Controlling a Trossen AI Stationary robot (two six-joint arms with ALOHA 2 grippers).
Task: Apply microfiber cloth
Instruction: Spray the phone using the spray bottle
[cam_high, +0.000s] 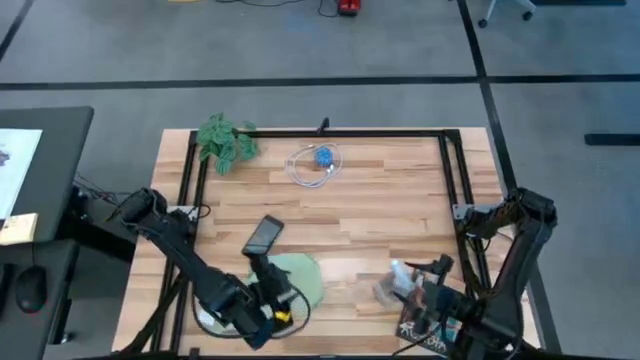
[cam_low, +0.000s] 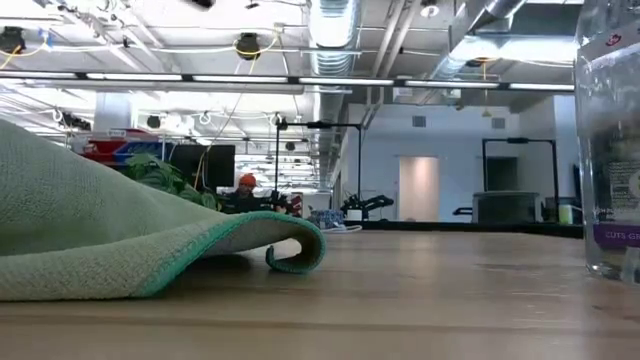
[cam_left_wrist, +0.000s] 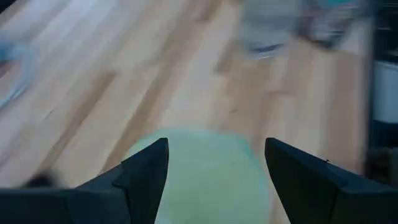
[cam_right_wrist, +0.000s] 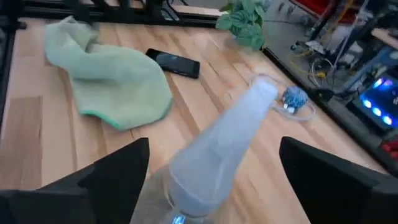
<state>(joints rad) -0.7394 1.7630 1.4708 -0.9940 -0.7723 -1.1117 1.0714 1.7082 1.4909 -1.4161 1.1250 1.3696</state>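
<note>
The left gripper (cam_left_wrist: 214, 180) hangs with its fingers spread apart over the microfiber cloth (cam_high: 298, 277), which lies bunched on the table just beside the black phone (cam_high: 263, 235). If they close on a loose fold, the cloth may drag the phone. The right gripper (cam_right_wrist: 208, 180) has released fingers on both sides of a clear bottle (cam_right_wrist: 217, 149), which a careless move could tip over.

Sage-green microfiber cloth (cam_right_wrist: 112, 84) lies rumpled beside phone (cam_right_wrist: 175, 63).
</note>
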